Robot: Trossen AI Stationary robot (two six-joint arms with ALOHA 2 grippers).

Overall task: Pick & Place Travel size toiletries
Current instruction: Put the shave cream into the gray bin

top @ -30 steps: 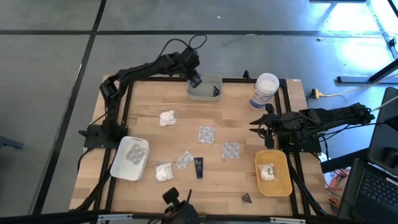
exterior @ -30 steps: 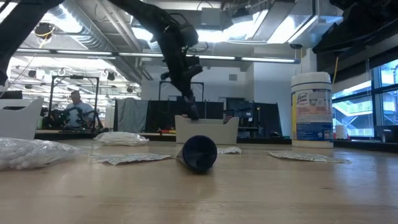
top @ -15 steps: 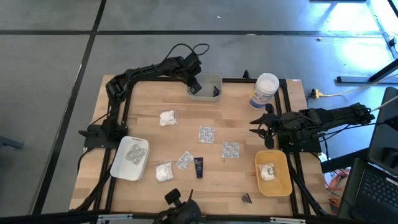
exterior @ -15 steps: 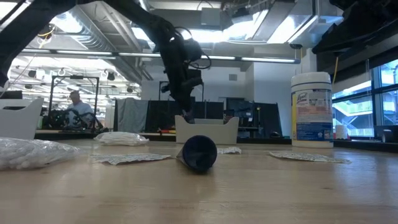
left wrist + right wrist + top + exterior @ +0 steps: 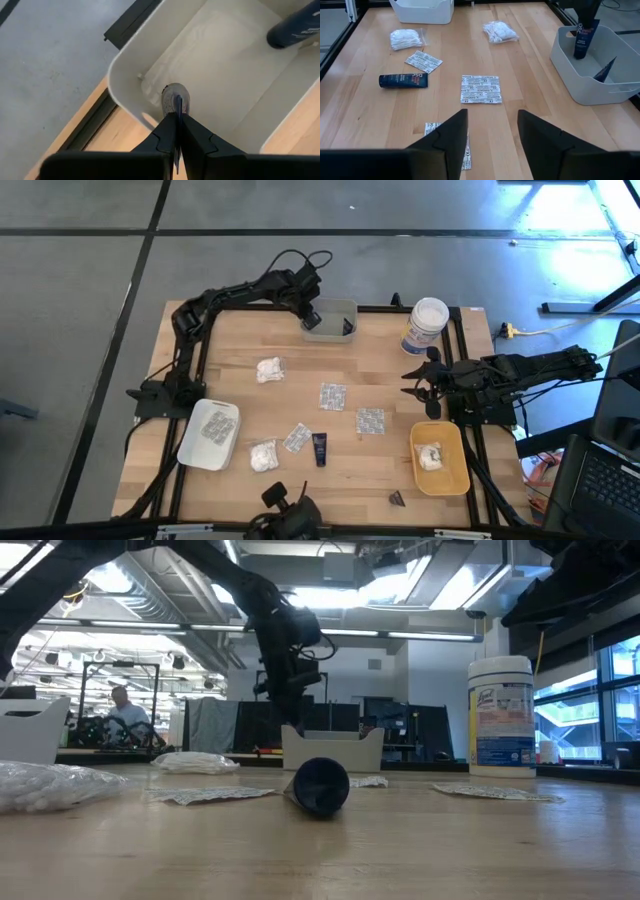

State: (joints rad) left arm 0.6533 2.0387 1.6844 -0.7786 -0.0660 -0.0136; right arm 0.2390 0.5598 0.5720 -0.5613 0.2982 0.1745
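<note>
High view: the left gripper [image 5: 311, 318], fingers closed on a dark tube, is hovering over the grey tray [image 5: 330, 332] holding another dark tube [image 5: 580, 38]. The right gripper [image 5: 420, 377], spread and empty, is waiting beside the yellow tray [image 5: 441, 477].

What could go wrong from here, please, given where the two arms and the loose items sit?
The left gripper, fingers shut, holds a dark tube at about rim height by the grey tray's wall; lifting out at an angle might catch the rim and drag the tray. Another dark tube leans upright against the tray wall, so a nudge could topple it. The right gripper, fingers open, might pinch two neighbouring silvery packets together.
</note>
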